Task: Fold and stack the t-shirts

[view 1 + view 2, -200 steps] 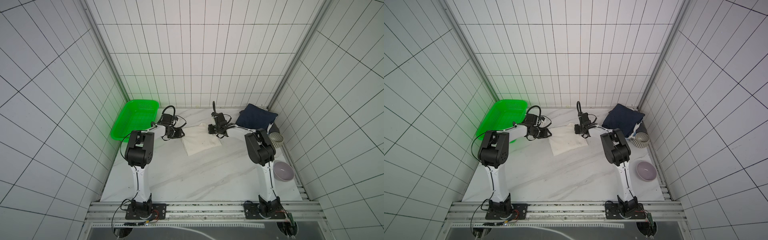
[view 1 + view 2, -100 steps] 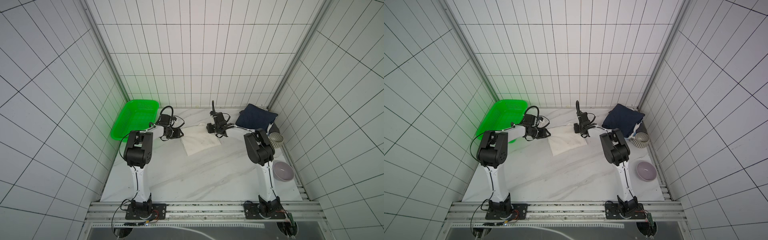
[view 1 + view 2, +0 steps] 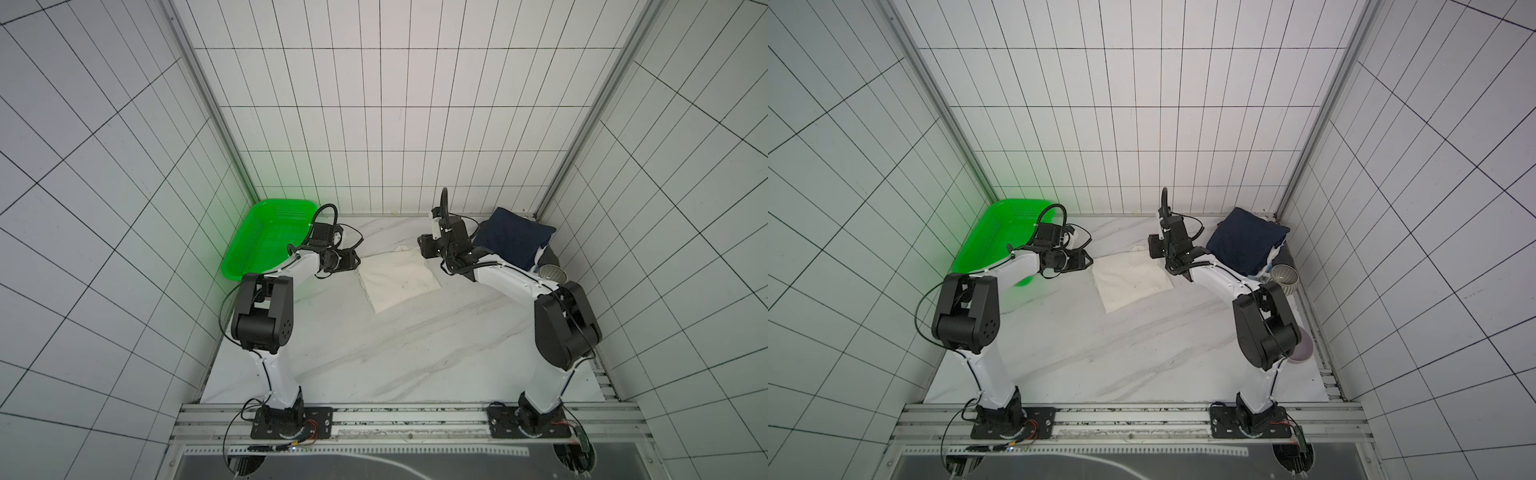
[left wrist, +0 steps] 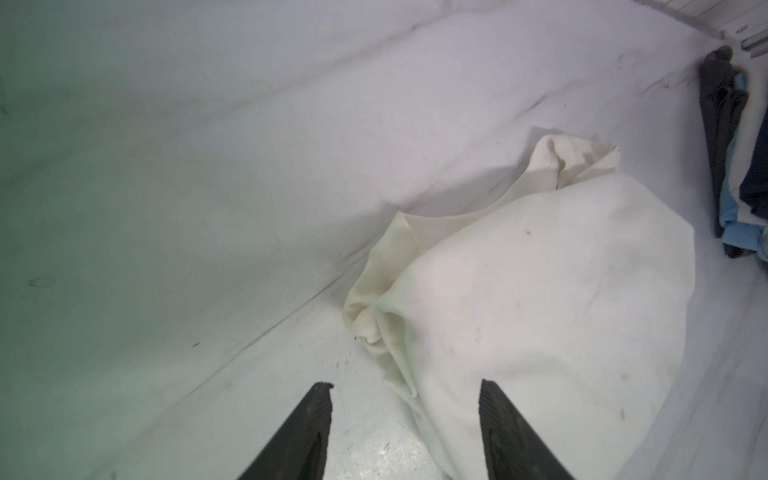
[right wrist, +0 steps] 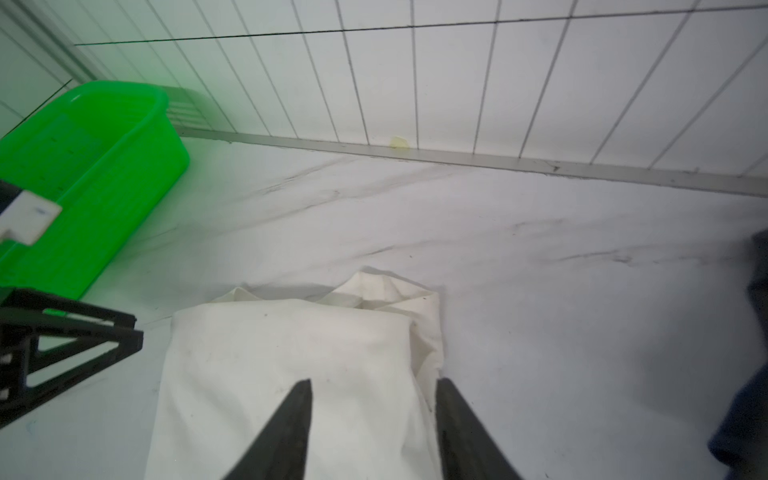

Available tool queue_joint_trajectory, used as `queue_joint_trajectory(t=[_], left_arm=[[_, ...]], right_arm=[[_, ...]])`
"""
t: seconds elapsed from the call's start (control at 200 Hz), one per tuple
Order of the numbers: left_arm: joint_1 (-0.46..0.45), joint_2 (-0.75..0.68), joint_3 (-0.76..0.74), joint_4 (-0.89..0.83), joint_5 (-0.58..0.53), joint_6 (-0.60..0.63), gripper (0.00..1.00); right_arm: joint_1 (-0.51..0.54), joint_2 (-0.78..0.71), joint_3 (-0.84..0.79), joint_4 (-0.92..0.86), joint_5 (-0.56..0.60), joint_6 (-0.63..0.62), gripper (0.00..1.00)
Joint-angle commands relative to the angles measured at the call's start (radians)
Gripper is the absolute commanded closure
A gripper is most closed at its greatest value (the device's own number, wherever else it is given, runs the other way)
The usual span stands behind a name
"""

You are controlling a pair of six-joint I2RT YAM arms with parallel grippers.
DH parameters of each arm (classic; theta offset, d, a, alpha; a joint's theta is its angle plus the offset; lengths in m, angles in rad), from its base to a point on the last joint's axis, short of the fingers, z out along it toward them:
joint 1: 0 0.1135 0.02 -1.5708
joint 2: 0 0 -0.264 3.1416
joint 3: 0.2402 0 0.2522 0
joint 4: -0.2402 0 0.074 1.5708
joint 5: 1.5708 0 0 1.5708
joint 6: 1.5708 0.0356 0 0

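cream tee (image 3: 397, 278), beside L end effector (image 4: 407, 384), jaws apart

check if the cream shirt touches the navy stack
Apart: right wrist view shows bare table between cream shirt and navy stack.

Stereo pair overhead, one camera on each wrist.
Both top views look steeply down from high at the front over the whole table (image 3: 395, 353); the wrist cameras sit low and close on opposite sides, both showing the cream shirt (image 4: 540, 311) (image 5: 282, 374).
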Motion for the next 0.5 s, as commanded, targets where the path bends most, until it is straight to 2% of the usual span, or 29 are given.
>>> queue_joint_trajectory(t=[0.0, 0.065, 0.11, 0.195, 0.28, 0.365, 0.42, 0.495], left_arm=[[-0.019, 0.004, 0.047, 0.032, -0.041, -0.018, 0.41], [-0.033, 0.041, 0.087, 0.018, -0.039, -0.013, 0.41], [-0.035, 0.07, 0.104, 0.027, 0.001, -0.014, 0.41], [-0.03, 0.115, 0.126, 0.033, 0.026, -0.021, 0.41], [-0.029, 0.137, 0.127, 0.033, 0.007, -0.007, 0.4], [-0.022, 0.16, 0.137, 0.037, 0.023, 0.009, 0.36], [-0.022, 0.196, 0.179, 0.007, 0.015, 0.034, 0.33], [-0.024, 0.254, 0.256, -0.076, 0.023, 0.065, 0.33]], right_arm=[[0.019, 0.114, -0.049, 0.025, -0.08, 0.056, 0.63], [0.017, 0.161, -0.005, 0.034, -0.091, 0.047, 0.64], [0.011, 0.2, 0.041, 0.027, -0.09, 0.044, 0.63], [-0.002, 0.278, 0.126, 0.018, -0.115, 0.031, 0.58], [-0.01, 0.35, 0.203, 0.009, -0.157, 0.02, 0.49], [-0.011, 0.401, 0.235, 0.023, -0.194, 0.001, 0.34], [-0.012, 0.438, 0.25, 0.028, -0.21, -0.004, 0.23], [-0.017, 0.485, 0.285, 0.005, -0.257, -0.018, 0.14]])
